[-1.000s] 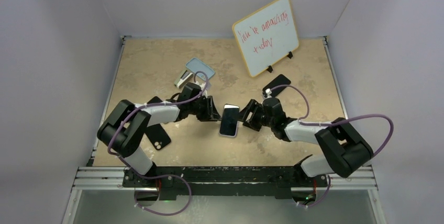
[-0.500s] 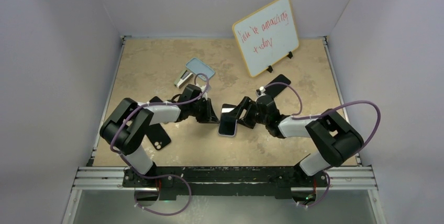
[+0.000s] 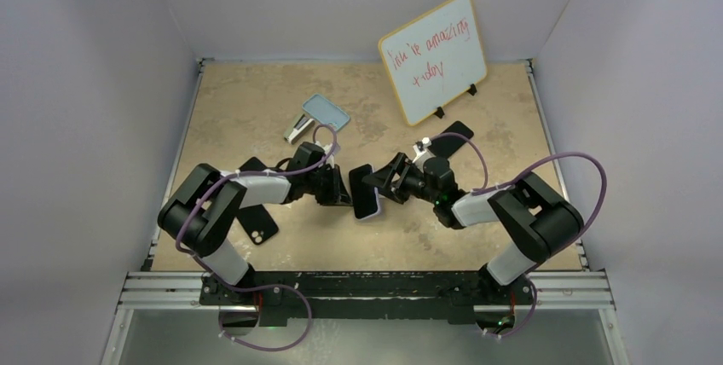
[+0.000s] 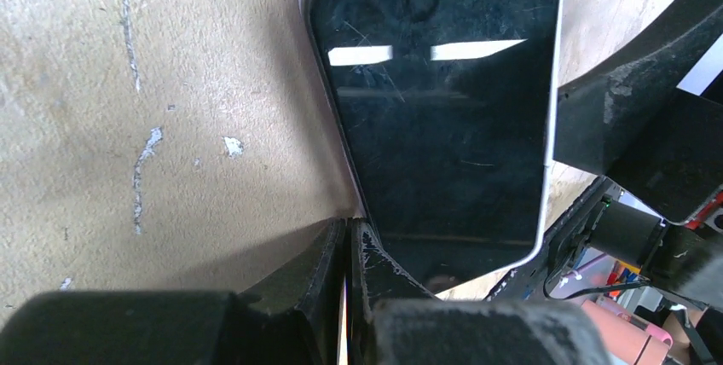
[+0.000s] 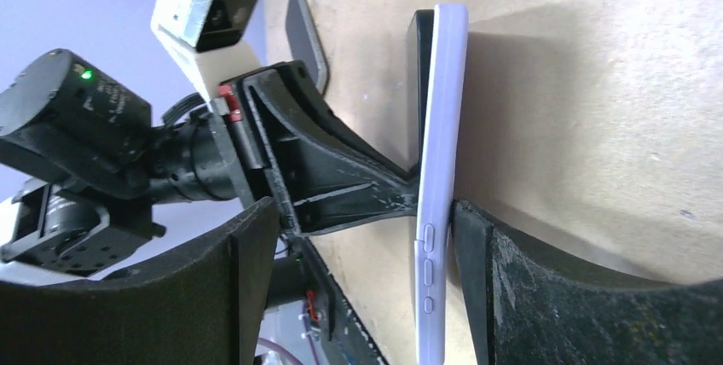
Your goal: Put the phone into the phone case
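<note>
The phone (image 3: 367, 193) has a black screen (image 4: 443, 101) and a lavender edge with side buttons (image 5: 436, 211). It is tipped up on its left edge at the table's middle. At its far end a dark slab (image 5: 418, 66) stands slightly proud of the lavender edge; whether that edge is a case, I cannot tell. My left gripper (image 3: 345, 194) (image 4: 349, 227) is shut, its tips pressed against the phone's left edge. My right gripper (image 3: 381, 184) (image 5: 365, 211) is open around the phone. One of its fingers (image 5: 486, 254) sits behind the phone's back, and the other stands well apart.
A black phone case (image 3: 257, 222) with camera holes lies by the left arm. Another black one (image 3: 450, 137) lies behind the right arm. A pale blue case (image 3: 326, 111) and a small grey tool (image 3: 297, 129) lie at the back. A whiteboard (image 3: 435, 58) stands at the back right.
The phone went from flat to tipped up and slid slightly left. My right gripper moved left around it. My left gripper closed at its left edge.
</note>
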Available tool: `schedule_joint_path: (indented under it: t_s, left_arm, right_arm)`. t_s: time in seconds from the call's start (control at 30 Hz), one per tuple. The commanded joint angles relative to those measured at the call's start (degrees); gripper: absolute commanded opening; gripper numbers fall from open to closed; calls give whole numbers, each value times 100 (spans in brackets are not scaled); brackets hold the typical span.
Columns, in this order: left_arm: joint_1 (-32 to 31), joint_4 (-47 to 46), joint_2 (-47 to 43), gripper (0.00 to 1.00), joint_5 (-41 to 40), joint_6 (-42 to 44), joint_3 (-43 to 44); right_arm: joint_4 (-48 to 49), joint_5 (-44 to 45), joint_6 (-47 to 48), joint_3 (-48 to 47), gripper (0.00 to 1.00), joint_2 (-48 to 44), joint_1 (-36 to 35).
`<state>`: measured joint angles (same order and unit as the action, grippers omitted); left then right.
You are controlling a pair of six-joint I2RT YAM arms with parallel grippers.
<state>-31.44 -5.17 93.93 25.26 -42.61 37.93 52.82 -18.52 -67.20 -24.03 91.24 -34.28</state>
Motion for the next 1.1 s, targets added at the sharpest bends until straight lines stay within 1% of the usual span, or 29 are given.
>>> schedule_joint_path:
  t_s: [0.0,0.17,0.37,0.57,0.6,0.7,0.8,0.87,1.0,1.07]
  left_arm:
    - [-2,-18,-135,7,-95,42,-93]
    - [-2,-8,-146,7,-68,60,-58]
    - [0,-8,-178,8,-63,34,-32]
    - [-1,-109,-158,9,14,-54,-39]
    - [-2,-193,-179,9,102,-96,-59]
    - [91,-618,-374,13,568,-305,-179]
    - [261,-379,-900,21,648,-191,-112]
    - [446,-35,-1328,28,670,-30,-18]
    - [937,116,-2191,55,1099,19,-30]
    - [1108,157,-2573,67,1330,96,9]
  right_arm:
    - [1047,-428,-317,63,74,55,-65]
    - [663,-446,-178,21,71,199,-70]
    - [-144,-498,176,-341,59,475,-70]
    - [-122,-389,351,-319,37,652,-74]
    - [-154,-456,397,-324,32,722,-66]
    - [240,-565,377,-198,15,769,4]
    - [417,-708,379,-147,1,542,59]
    - [384,-910,418,-206,0,324,83]
    - [239,-1150,424,-201,0,-330,148]
    - [108,-1224,413,-185,0,-723,182]
